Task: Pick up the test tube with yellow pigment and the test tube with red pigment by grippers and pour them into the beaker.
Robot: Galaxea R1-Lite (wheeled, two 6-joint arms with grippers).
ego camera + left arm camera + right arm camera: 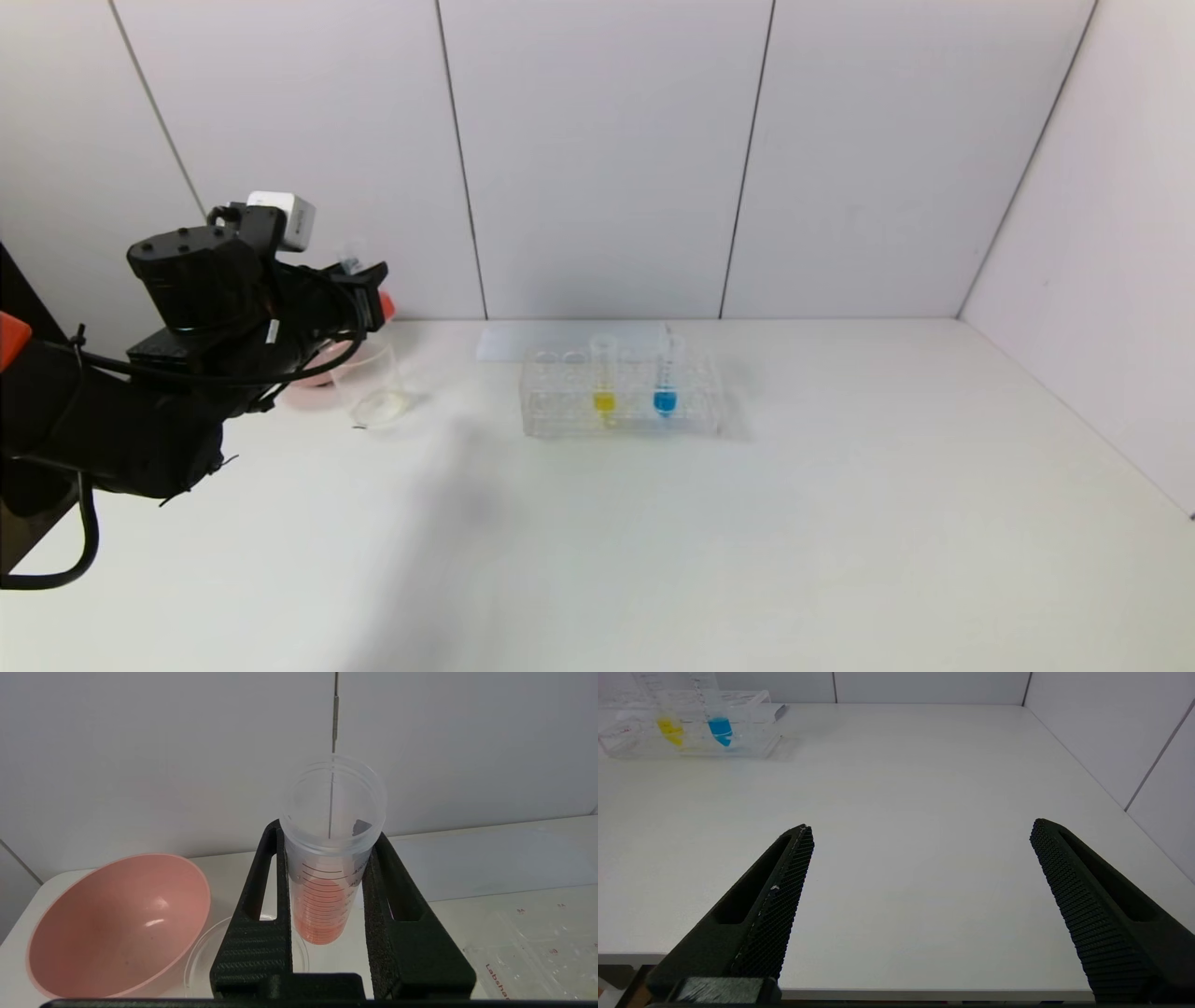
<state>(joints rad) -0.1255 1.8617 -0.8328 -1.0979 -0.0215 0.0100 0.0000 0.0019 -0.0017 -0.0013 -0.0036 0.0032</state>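
Red tube [322, 891] clamped in the left gripper [327, 858] above the beaker [378, 392], tabletop's far-left corner: tip slowly, mouth over the rim. Right gripper [920, 858] idle, jaws wide, empty.

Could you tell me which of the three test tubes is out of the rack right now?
The red tube, clamped in the left gripper; the yellow tube and blue tube stand in the rack.

The left arm reaches in from about 9 o'clock, raised above the table. The left gripper [327, 833] is closed tight, one black finger [261, 914] on each side of what it holds. The right gripper [920, 828] waits low at 5 o'clock, fingers spread wide apart.
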